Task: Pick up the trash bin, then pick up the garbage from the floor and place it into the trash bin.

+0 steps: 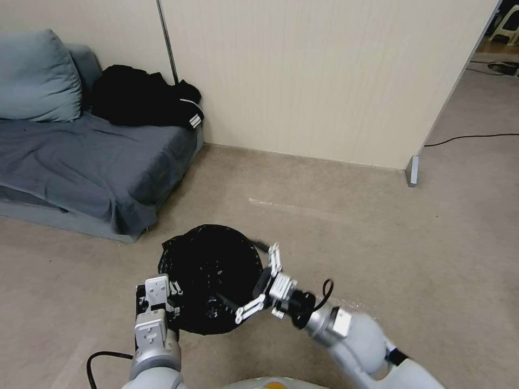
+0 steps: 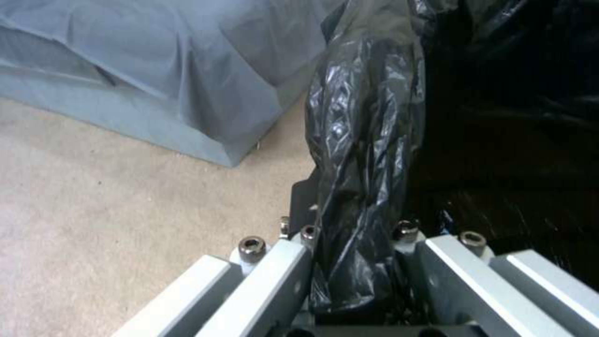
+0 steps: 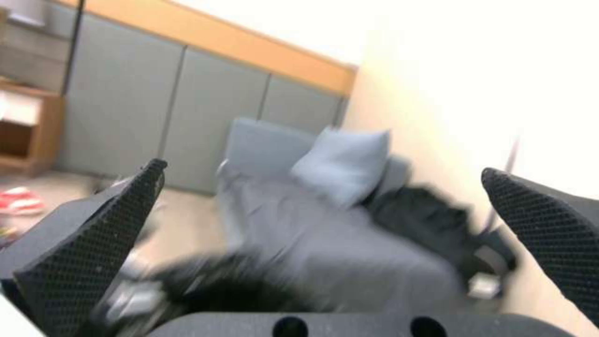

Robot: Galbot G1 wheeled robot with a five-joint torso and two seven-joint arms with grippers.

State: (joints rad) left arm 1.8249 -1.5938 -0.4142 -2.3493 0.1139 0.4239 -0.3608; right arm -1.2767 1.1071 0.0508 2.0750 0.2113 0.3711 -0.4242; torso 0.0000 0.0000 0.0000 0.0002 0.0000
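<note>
You have the grey fabric sofa along your left, one blue-grey cushion at its back and a crumpled black garment by the cream partition wall, which closes the far side and ends at a free edge on your right; beyond that edge a thin black cable lies on the floor. The beige floor between sofa and partition is open, widest to your front right. The round trash bin lined with a black plastic bag sits low centre, mouth facing up toward your head camera, axis roughly vertical; you cannot tell whether it rests on the floor or hangs from the grip. Your left gripper is at the bin's near-left rim, its fingers pinching the rim with the bag's folded plastic bunched between them. Your right gripper hovers at the bin's right rim, over the mouth, fingers spread wide and holding nothing. Red-and-white litter lies on the floor far off beside the sofa's far end, blurred.
</note>
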